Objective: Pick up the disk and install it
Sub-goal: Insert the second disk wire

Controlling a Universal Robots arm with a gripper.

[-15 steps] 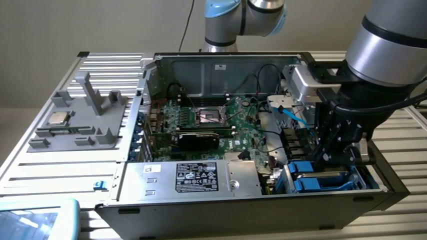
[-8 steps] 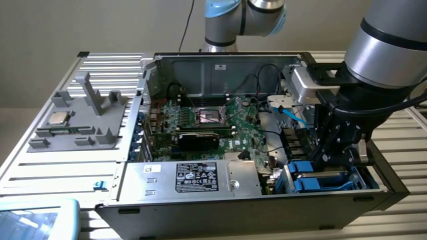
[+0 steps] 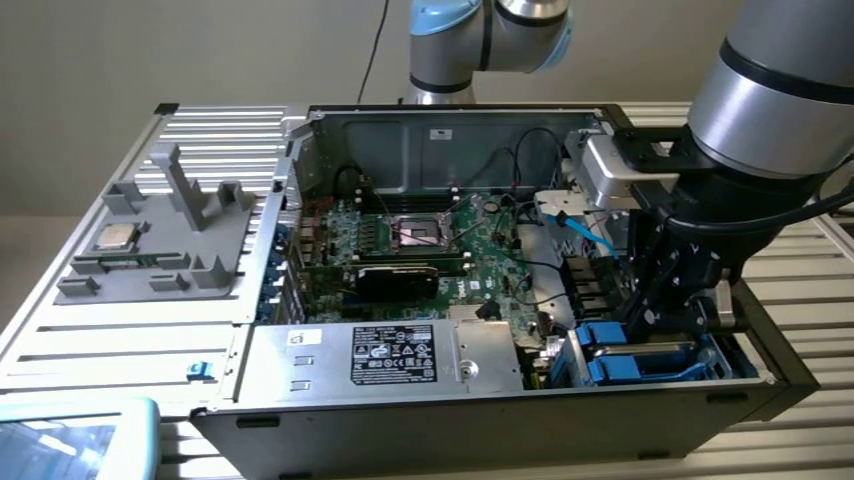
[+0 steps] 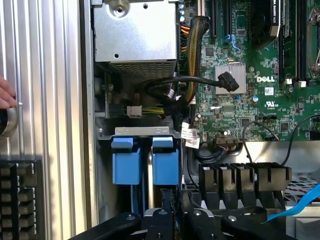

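Blue-framed, the disk (image 4: 165, 167) stands on edge in the drive bay (image 4: 145, 132), just under the pincer (image 4: 167, 207); its fingers are pressed nearly together on the disk's top edge. Beside the pincer lies the motherboard (image 3: 427, 240); the computer case (image 3: 747, 400) surrounds it.

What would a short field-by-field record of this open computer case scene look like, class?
Enclosure: open black desktop computer case on a ribbed metal table
End effector: black end effector, shut, lowered into the drive bay
Drive bay: bright blue plastic drive frames standing side by side
Power supply: large silver box with black label
Holder: grey plastic fixture carrying a small square silver chip
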